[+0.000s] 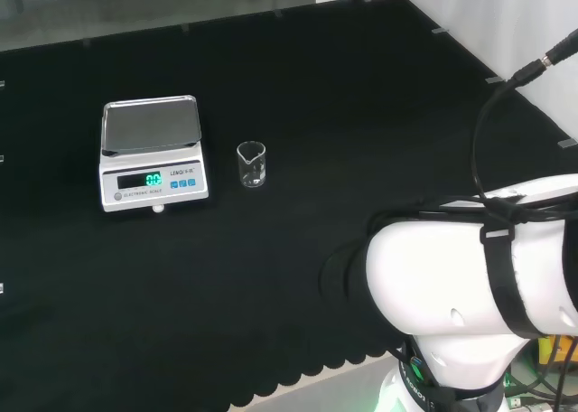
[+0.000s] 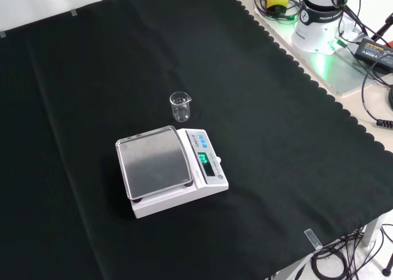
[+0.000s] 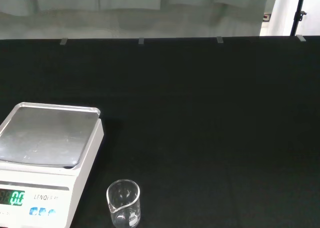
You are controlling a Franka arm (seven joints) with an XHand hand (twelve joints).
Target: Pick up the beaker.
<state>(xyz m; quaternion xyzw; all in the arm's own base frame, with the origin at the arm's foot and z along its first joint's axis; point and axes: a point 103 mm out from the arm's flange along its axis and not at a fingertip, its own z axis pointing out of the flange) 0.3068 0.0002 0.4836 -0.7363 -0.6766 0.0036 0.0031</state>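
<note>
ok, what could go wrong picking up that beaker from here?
1. The beaker is small, clear and looks empty, standing upright on black cloth; it is hard to see and a misjudged approach could tip it.
2. The scale sits close beside it, a small gap apart; an approach from that side may bump the scale.

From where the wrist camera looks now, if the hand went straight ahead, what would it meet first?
Probably the beaker, standing upright on the black cloth beside the scale, apart from it. Past the beaker the cloth looks bare. Depth is unclear, so this is a guess.
</note>
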